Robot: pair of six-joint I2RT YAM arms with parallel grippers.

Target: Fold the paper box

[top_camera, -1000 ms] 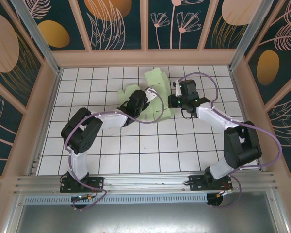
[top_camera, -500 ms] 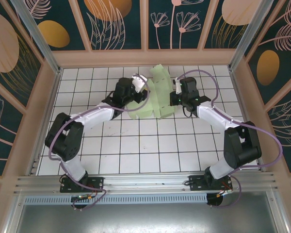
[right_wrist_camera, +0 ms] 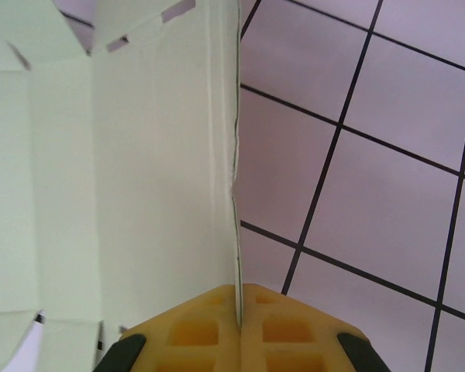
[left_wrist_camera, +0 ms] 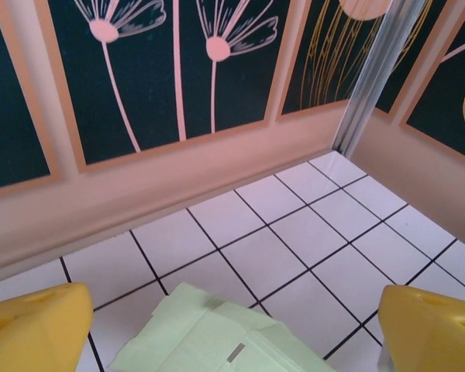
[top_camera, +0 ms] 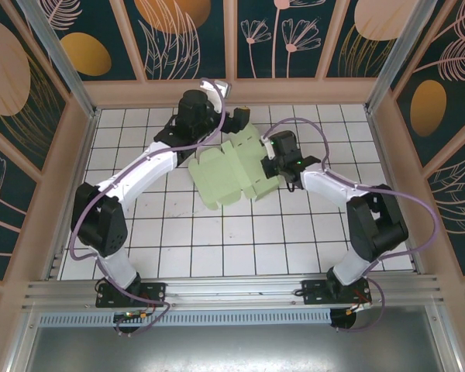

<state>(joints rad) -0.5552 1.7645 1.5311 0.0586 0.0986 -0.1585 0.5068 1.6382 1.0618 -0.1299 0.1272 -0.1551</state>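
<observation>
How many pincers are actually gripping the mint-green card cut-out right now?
1. The right pincer is shut on the right edge of the pale mint-green notched card cut-out. The left pincer stands open over its far edge by the back wall, gripping nothing.

The paper box is cropped by the top, left and bottom edges of the right wrist view, its right edge pinched out of sight in the right gripper, and its near part leaves the left wrist view's bottom between the left gripper's corner-clipped fingers.
</observation>
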